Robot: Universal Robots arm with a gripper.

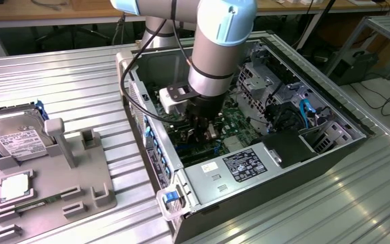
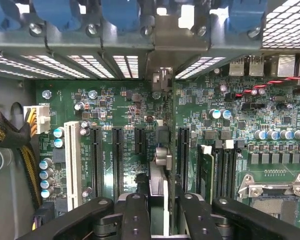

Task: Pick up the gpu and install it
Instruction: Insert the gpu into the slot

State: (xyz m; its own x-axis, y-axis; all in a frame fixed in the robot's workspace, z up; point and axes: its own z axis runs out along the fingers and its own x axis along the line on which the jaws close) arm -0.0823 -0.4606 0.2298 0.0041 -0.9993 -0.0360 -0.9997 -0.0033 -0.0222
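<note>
My gripper (image 1: 204, 130) reaches down into the open computer case (image 1: 330, 152), over the green motherboard (image 2: 115, 107). In the wrist view its two black fingers (image 2: 135, 216) are closed on the gpu (image 2: 159, 172), which shows edge-on as a thin upright card between them. The card's silver bracket end (image 2: 162, 50) stands against the slotted rear wall of the case. The card's lower edge lies along the gap between two black expansion slots (image 2: 140, 147); whether it is seated there I cannot tell.
Beside the card are more black slots (image 2: 96, 160), a white slot (image 2: 72, 162), a memory stick (image 2: 206, 172) and the CPU socket (image 2: 277, 200). A braided cable bundle (image 2: 12, 137) runs nearby. Outside, a grey fixture (image 1: 59, 173) holds a hard drive (image 1: 12, 136).
</note>
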